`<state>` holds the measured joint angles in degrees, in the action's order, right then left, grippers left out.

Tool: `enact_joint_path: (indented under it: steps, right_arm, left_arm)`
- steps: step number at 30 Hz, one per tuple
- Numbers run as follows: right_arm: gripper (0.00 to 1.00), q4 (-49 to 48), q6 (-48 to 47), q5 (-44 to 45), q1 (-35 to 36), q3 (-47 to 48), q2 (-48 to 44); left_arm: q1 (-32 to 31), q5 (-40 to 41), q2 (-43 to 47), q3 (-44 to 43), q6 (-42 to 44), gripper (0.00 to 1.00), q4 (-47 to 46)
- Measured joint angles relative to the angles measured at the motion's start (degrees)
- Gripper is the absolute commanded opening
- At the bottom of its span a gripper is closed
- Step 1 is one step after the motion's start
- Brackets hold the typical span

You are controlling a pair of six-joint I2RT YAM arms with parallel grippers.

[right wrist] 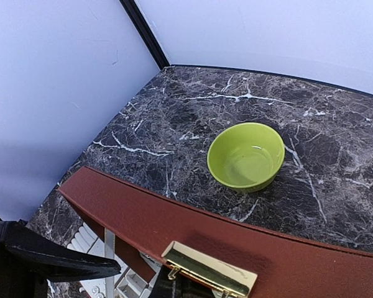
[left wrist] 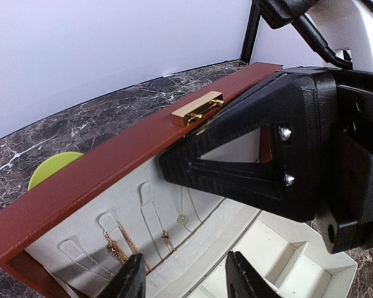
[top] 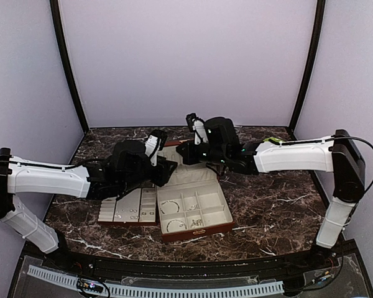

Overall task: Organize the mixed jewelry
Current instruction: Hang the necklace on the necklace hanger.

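The red-brown box (top: pixel 199 233) stands open at the table's middle, with silvery hoops (top: pixel 170 207) and small pieces (top: pixel 194 220) in its cream compartments. Its lid (left wrist: pixel 87 180) is tilted up, with fine chains (left wrist: pixel 115 248) hanging on the cream lining. A gold clasp (right wrist: pixel 211 273) sits on the lid's rim. My right gripper (top: pixel 188 155) is shut against the lid by the clasp; one black finger (left wrist: pixel 255 161) lies on the lining, the other is hidden. My left gripper (left wrist: pixel 188 279) is open and empty, just in front of the lining.
A removable tray (top: pixel 129 208) with small silvery pieces lies left of the box. A lime-green bowl (right wrist: pixel 245 155) stands on the marble behind the lid, and a green dish (left wrist: pixel 50 169) peeks out behind my right arm. Walls close in the table at the back and sides.
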<state>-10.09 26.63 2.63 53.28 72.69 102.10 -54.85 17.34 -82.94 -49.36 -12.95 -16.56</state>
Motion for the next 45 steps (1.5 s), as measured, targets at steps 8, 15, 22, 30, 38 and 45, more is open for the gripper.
enact_joint_path:
  steps: [8, 15, 22, 30, 38, 45]
  right_arm:
    - [0.00, 0.6, 0.0, 0.0, 0.0, 1.0, 1.2]
    - [0.10, 0.7, 0.0, -0.1, 0.2, 1.2, 1.2]
    - [0.18, 0.7, 0.1, -0.1, 0.3, 1.3, 1.2]
    - [0.24, 0.7, 0.4, -0.1, 0.3, 1.3, 1.2]
    - [0.26, 6.7, 0.9, -0.2, 0.3, 4.8, 1.3]
    - [0.27, 15.1, 2.0, -0.2, 0.3, 9.9, 2.8]
  left_arm:
    - [0.0, 0.0, 0.0, 0.4, -0.2, 0.46, 0.0]
    - [0.0, 0.0, 0.0, 1.3, -0.2, 0.46, -0.1]
    - [0.0, -0.1, 0.1, 1.6, -0.4, 0.46, -0.1]
    - [0.0, -0.2, 0.2, 1.6, -0.4, 0.46, -0.1]
    - [0.0, -0.2, 1.0, 2.4, -0.4, 0.46, -0.1]
    - [0.0, -0.2, 1.6, 2.8, -0.7, 0.46, -0.2]
